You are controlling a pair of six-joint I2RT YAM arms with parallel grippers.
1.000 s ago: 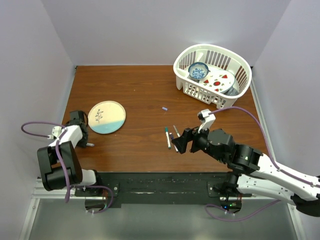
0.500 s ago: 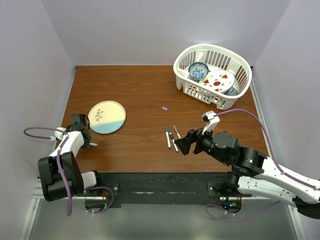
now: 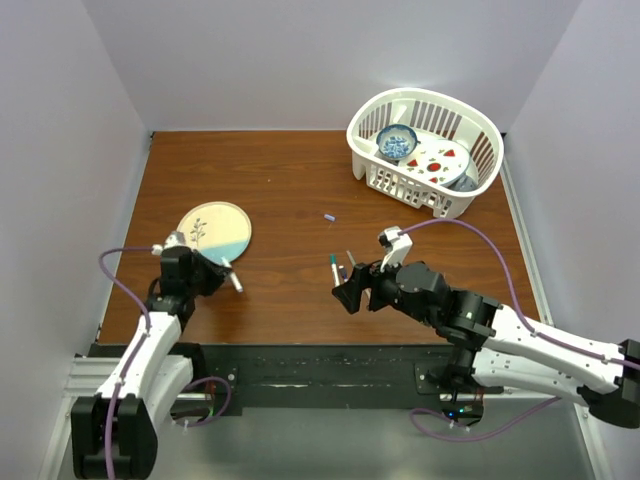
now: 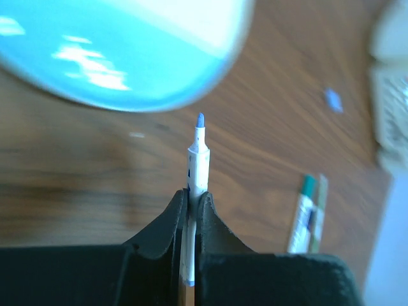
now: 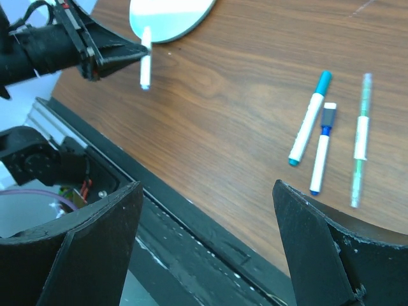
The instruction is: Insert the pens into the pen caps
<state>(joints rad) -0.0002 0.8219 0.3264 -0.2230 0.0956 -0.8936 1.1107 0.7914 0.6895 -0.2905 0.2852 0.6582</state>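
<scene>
Left gripper (image 4: 193, 204) clamped on a white pen (image 4: 197, 162); right gripper (image 3: 348, 291) spread wide with nothing in it.

The held pen is just off the near edge of the plate (image 3: 205, 225), above the table (image 3: 280, 180), its blue tip aimed at the plate's rim and its long axis running roughly near to far, slightly tilted. Three more pens (image 5: 309, 118) lie side by side on the wood just beyond the right gripper, their long axes roughly parallel, near to far, the teal end of one pointing away. A small lavender cap (image 3: 328, 216) lies alone farther back, well apart from all the pens.
</scene>
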